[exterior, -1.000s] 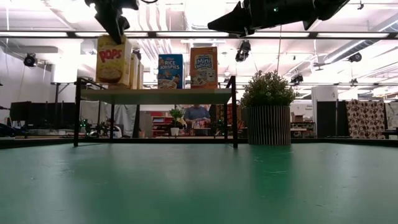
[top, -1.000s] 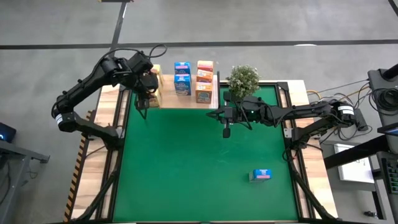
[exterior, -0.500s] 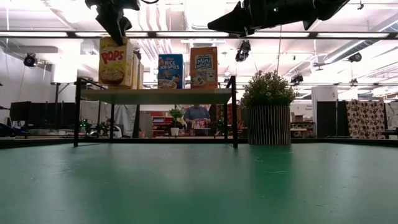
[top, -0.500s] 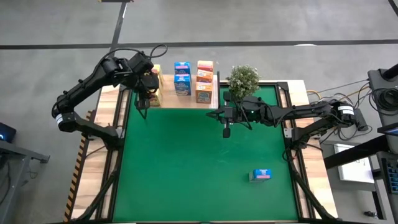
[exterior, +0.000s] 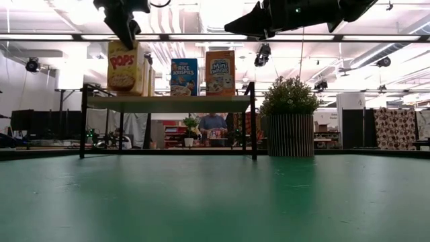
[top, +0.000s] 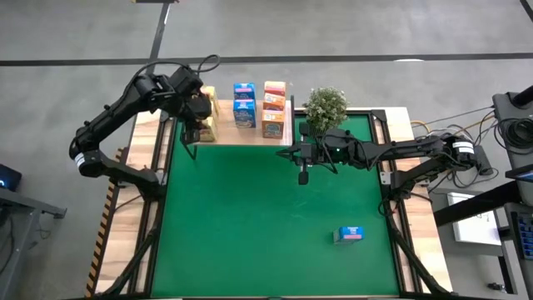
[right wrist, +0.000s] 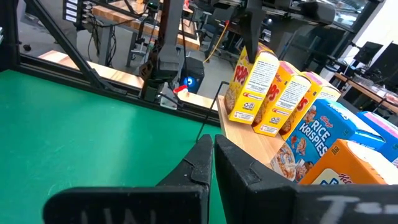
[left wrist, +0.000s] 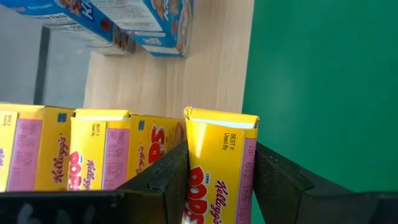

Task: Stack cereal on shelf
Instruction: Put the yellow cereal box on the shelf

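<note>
My left gripper (left wrist: 221, 154) is over the left end of the shelf (top: 241, 136), shut on a yellow cereal box (left wrist: 221, 168); the low view shows this box (exterior: 123, 65) under the gripper (exterior: 125, 27). Two more yellow boxes (left wrist: 93, 158) stand on the board just behind it. Blue boxes (top: 243, 104) and orange-red boxes (top: 273, 108) stand in rows farther right on the shelf. One blue box (top: 350, 234) lies on the green mat. My right gripper (top: 303, 175) hangs shut over the mat, beside the shelf's right end. My left gripper pinches the yellow box between its two fingers (left wrist: 166, 180), one on each broad face, near the top end (left wrist: 222, 134). It comes from above, pointing down. The box hangs nearly upright; its bottom (exterior: 122, 89) is at or just above the shelf board.
A green potted plant (top: 325, 107) stands right of the shelf, close behind my right arm. The green mat (top: 250, 225) stretches open toward the near edge. Thin black shelf legs (exterior: 83, 124) stand at the board's corners.
My left gripper has held the yellow box nearly still, close to the two yellow boxes standing on the shelf.
</note>
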Controlling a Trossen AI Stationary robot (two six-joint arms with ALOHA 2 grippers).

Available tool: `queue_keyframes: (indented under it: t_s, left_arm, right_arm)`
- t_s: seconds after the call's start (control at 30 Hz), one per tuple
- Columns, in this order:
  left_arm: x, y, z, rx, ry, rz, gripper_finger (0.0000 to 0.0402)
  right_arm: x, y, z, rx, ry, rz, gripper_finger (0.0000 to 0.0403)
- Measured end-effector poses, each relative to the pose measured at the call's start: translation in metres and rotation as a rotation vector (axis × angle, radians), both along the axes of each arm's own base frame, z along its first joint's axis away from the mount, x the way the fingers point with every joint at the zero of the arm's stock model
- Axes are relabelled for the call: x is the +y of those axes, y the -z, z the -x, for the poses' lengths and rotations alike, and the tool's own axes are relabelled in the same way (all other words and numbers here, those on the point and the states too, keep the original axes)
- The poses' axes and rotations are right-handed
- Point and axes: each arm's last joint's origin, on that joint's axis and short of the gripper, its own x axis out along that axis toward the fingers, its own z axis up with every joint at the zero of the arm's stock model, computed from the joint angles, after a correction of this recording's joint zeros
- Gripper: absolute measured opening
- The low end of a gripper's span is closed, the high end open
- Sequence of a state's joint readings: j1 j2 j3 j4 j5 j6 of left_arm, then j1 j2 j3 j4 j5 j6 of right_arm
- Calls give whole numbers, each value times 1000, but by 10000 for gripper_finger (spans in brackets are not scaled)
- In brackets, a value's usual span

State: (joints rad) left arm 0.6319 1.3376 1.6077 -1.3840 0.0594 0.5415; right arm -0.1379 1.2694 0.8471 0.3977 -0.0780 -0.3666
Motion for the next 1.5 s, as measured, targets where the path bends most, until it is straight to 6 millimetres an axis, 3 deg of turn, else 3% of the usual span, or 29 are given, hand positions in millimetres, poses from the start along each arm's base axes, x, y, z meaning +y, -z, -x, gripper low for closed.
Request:
queue_keyframes:
  t_s: [1.5]
  left_arm:
    - [6,13,0,12,5,23,139]
  right_arm:
    - [0,0,0,0,0,0,9]
